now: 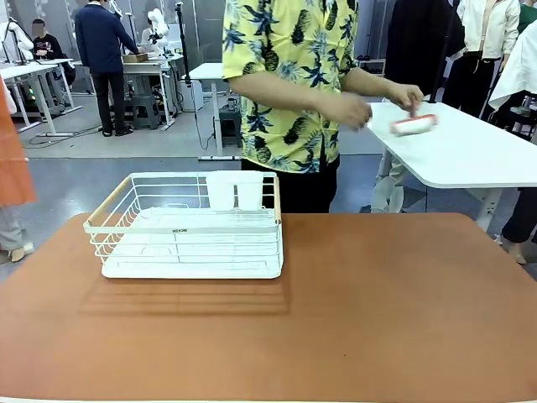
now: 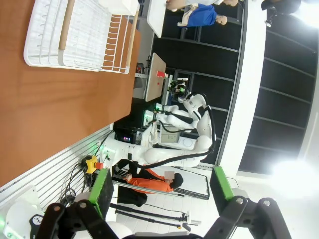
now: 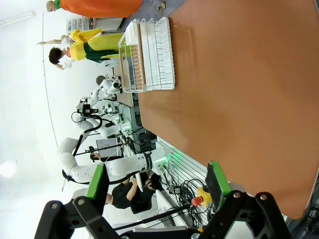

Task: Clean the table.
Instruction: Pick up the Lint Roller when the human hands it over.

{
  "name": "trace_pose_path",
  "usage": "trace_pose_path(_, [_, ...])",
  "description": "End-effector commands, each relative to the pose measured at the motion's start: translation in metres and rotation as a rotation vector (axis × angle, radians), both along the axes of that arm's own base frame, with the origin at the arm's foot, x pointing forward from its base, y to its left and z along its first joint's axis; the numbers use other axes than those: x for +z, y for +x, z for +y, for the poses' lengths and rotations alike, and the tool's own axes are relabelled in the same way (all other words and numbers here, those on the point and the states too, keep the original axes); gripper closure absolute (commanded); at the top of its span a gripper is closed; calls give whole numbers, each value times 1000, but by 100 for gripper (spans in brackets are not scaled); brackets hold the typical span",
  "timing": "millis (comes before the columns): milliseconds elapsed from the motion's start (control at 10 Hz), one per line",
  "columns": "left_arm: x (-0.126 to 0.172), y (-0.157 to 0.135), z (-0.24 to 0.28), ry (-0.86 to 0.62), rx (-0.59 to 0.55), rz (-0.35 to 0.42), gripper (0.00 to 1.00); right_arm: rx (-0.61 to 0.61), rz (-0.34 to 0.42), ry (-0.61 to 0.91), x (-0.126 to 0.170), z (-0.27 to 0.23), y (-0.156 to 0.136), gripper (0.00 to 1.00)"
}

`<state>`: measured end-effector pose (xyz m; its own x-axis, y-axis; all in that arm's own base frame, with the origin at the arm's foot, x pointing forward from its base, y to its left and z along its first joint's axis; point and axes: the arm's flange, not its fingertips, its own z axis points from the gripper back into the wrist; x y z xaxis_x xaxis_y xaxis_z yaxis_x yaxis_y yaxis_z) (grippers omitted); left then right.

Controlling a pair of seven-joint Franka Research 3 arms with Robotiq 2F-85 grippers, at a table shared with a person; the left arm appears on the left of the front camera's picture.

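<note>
1. A smooth grey floor (image 1: 126,159) spreads across the middle of the front view.
2. At the right of that view stands a white-topped bench (image 1: 478,159) with a rounded corner and white legs.
3. In the upper left are long white benches (image 1: 29,75) on slim white legs. Next to them is a cluttered workbench (image 1: 155,63) with a dark stool (image 1: 144,107) under it.
4. Another white bench (image 1: 205,71) stands in the upper middle.
5. In the left wrist view, a dark panelled wall (image 2: 279,69) fills the right side, and a light glare (image 2: 299,172) burns at the lower right.
6. The left side of the right wrist view is a bright, washed-out white surface (image 3: 20,124).
</note>
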<state>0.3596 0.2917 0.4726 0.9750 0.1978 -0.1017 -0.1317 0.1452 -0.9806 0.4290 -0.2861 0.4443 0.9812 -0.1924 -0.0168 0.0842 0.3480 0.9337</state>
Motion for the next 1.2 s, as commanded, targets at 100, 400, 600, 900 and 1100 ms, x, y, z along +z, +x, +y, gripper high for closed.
trace_pose_path(100, [0,-2,2,0,4,-7,0,2,-1,0,1,0,-1,0])
trace_pose_path(400, [0,-2,2,0,4,-7,0,2,-1,0,1,0,-1,0])
trace_pose_path(600, [0,-2,2,0,4,-7,0,2,-1,0,1,0,-1,0])
trace_pose_path(900, [0,-2,2,0,4,-7,0,2,-1,0,1,0,-1,0])
trace_pose_path(1100, [0,-2,2,0,4,-7,0,2,-1,0,1,0,-1,0])
